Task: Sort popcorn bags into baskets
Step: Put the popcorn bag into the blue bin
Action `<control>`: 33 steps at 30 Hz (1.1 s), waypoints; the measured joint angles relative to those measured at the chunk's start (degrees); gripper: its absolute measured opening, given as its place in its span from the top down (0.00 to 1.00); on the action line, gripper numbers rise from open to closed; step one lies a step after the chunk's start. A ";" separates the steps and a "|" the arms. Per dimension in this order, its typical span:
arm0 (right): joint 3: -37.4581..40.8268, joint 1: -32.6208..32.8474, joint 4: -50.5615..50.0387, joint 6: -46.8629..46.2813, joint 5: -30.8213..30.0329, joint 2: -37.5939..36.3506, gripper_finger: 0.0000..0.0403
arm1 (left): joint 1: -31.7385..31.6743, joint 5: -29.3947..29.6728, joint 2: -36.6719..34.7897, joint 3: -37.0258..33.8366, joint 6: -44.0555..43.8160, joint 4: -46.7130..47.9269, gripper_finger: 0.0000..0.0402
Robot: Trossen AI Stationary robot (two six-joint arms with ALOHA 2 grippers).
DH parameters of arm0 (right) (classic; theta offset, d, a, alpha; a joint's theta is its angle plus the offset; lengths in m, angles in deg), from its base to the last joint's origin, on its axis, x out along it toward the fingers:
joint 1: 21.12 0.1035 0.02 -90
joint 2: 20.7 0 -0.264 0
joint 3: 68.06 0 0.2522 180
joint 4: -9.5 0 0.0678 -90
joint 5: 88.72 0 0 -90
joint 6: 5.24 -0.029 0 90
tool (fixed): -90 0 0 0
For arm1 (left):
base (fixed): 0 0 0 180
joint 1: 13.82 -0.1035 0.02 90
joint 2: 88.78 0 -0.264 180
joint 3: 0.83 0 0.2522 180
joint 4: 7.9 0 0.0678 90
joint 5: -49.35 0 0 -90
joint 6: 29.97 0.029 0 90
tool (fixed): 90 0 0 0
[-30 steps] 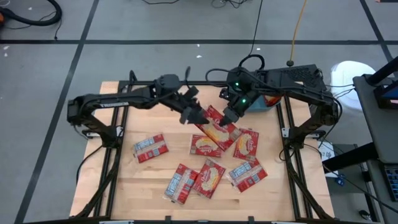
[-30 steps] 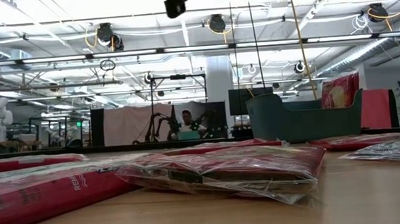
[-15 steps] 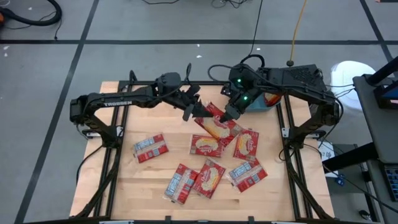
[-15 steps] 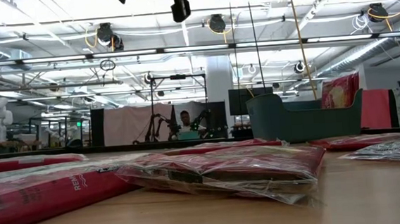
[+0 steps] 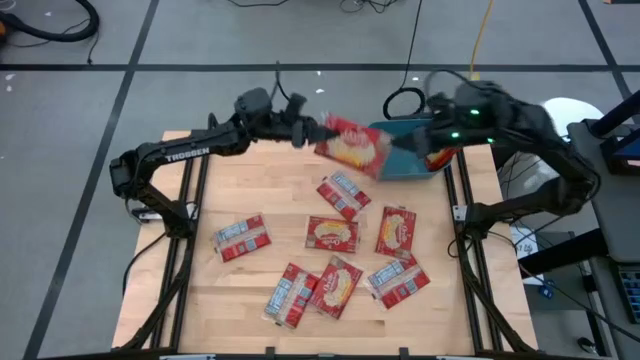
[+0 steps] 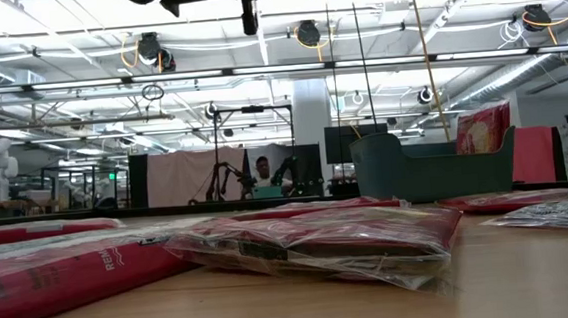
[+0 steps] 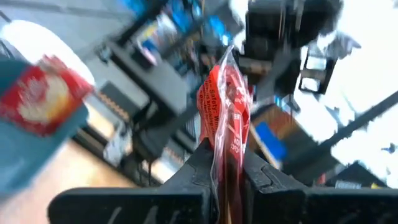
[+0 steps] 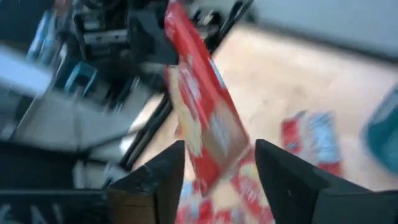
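Note:
My left gripper [image 5: 312,131] reaches in from the table's left and is shut on a red popcorn bag [image 5: 355,148] with a yellow picture. It holds the bag in the air just left of the teal basket [image 5: 412,165] at the far right. Another bag [image 7: 42,102] stands in that basket [image 7: 25,146]. My right gripper [image 8: 217,180] is open and drawn back over the basket. The held bag [image 8: 202,124] shows beyond its spread fingers. Several more bags lie flat on the wooden table, such as one [image 5: 340,192] below the held bag. My left gripper pinches the bag by one edge [image 7: 222,163] between its two fingers [image 7: 196,165]. The fingers lie about level and come from the table's left. The bag sticks out past the fingertips toward the basket, lifted clear of the table and tilted.
Loose bags lie at mid-table [image 5: 332,234], to the left [image 5: 240,238], to the right [image 5: 397,230] and near the front [image 5: 337,285]. In the low view the basket [image 6: 435,163] stands behind the bags. A person sits in the room beyond the table.
My left gripper has taken the bag from my right one. It has carried the bag up and toward the table's far edge and the basket. My right gripper has let go and pulled back up and to the right. A bag that lay beneath now lies uncovered.

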 joint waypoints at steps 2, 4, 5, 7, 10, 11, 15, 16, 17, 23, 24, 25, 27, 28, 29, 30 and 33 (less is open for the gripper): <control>-0.01 1.06 0.85 -1.06 -4.49 -1.40 0.50 | -0.81 2.14 -0.02 0.00 -1.38 -1.87 0.94; -0.01 1.83 2.14 -0.99 -7.67 -2.12 0.49 | -1.10 2.71 -0.01 0.00 -1.83 -3.39 0.91; -0.01 2.11 2.91 -0.70 -8.98 -2.26 0.49 | -1.12 2.87 0.02 0.00 -2.01 -4.22 0.89; 0.01 2.64 4.68 0.13 -10.38 -2.15 0.49 | -1.02 3.37 0.02 0.00 -2.59 -5.72 0.87; 0.75 2.68 9.53 2.05 -10.37 -1.32 0.48 | -0.33 4.29 0.00 0.00 -3.14 -7.41 0.89; 1.63 2.68 11.38 2.39 -10.23 -1.14 0.48 | -0.04 4.58 0.00 0.00 -3.11 -8.03 0.90; 5.16 2.66 16.80 3.41 -11.08 -1.38 0.48 | 0.12 5.84 -0.02 -0.07 -3.56 -9.70 0.94; 5.84 2.66 17.16 3.38 -11.58 -1.55 0.48 | 0.14 6.46 -0.02 -0.07 -4.11 -9.69 0.94; 6.45 2.63 17.19 3.27 -12.62 -1.73 0.48 | 0.13 6.94 0.01 -0.07 -4.83 -9.56 0.94; 7.56 2.67 18.00 4.85 -14.49 -2.91 0.48 | -1.55 7.56 0.04 -0.07 -7.49 -13.96 0.92; 7.56 2.67 18.17 4.95 -14.52 -3.17 0.48 | -1.91 7.46 -0.01 -0.07 -8.07 -14.91 0.93; 7.56 2.68 18.34 4.96 -14.49 -3.52 0.48 | -2.28 7.42 -0.02 -0.07 -8.43 -15.96 0.93; 7.56 2.68 18.30 4.94 -14.60 -4.27 0.48 | -3.07 7.49 -0.02 -0.07 -9.01 -17.48 0.94; 7.55 2.68 18.40 4.77 -14.74 -4.53 0.48 | -3.45 7.51 0.00 -0.07 -9.39 -18.24 0.94; 7.53 2.68 18.41 4.64 -14.77 -4.77 0.48 | -3.82 7.51 0.00 -0.07 -9.89 -18.93 0.94; 7.53 2.68 18.57 4.68 -14.79 -4.84 0.48 | -4.10 7.60 0.00 -0.06 -10.56 -19.52 0.94; 7.53 2.68 21.17 5.56 -14.84 -4.34 0.48 | -4.21 7.64 0.00 -0.04 -11.44 -20.24 0.92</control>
